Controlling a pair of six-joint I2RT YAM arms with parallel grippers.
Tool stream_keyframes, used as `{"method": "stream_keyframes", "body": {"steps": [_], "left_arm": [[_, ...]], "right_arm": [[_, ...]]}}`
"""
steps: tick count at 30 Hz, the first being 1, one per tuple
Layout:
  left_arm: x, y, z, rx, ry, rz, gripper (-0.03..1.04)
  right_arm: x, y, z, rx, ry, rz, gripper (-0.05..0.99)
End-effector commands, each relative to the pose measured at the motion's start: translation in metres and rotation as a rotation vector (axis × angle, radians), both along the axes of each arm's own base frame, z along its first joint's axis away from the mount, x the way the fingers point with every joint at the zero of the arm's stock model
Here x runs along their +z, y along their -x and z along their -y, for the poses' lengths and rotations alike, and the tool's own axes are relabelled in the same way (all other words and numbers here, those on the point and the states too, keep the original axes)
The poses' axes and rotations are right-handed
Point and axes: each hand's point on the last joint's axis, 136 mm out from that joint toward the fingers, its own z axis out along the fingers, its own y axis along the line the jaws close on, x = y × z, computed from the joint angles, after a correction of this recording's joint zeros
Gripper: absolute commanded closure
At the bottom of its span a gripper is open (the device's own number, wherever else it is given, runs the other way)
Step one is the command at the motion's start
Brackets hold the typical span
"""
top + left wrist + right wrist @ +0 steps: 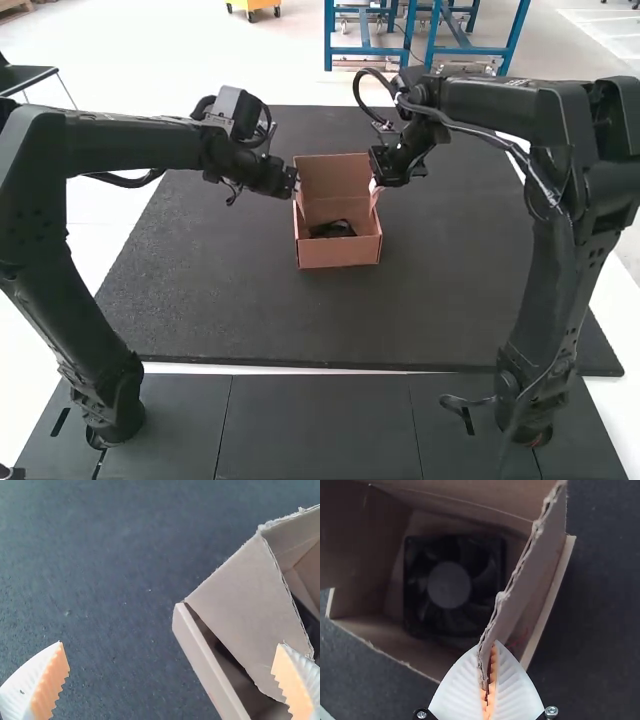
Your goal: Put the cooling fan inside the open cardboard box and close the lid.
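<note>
One open brown cardboard box (338,250) holds one black square cooling fan (450,587). Right pincer (489,652) clamps its flap (532,575); left pincer (292,183) gapes. Black rubber mat (200,300) beneath.

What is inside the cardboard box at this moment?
The black cooling fan lies flat on the bottom of the open cardboard box. The fan covers the bottom beneath it, so anything under it cannot be seen.

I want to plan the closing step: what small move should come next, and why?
Probably the right gripper should fold its pinched side flap inward: the cooling fan already lies inside the cardboard box, whose lid stands open.
</note>
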Motion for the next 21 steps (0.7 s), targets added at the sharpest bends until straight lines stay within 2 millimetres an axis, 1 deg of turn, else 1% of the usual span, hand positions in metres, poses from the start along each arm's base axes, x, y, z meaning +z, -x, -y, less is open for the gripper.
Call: {"method": "stream_keyframes", "body": {"steps": [1, 11, 15, 21], "left_arm": [[0.008, -0.001, 0.010, -0.029, 0.014, 0.011, 0.05], [-0.004, 0.015, 0.002, -0.031, -0.018, -0.055, 0.05], [-0.006, 0.020, 0.000, -0.038, -0.028, -0.061, 0.05], [-0.017, 0.032, -0.008, -0.047, -0.061, -0.098, 0.05]], "right_arm": [[0.020, 0.010, -0.009, 0.035, -0.040, 0.027, 0.96], [-0.001, 0.030, 0.004, 0.056, 0.023, -0.051, 0.96], [-0.004, 0.033, 0.006, 0.066, 0.036, -0.058, 0.96], [-0.011, 0.037, 0.009, 0.070, 0.054, -0.071, 0.96]]}}
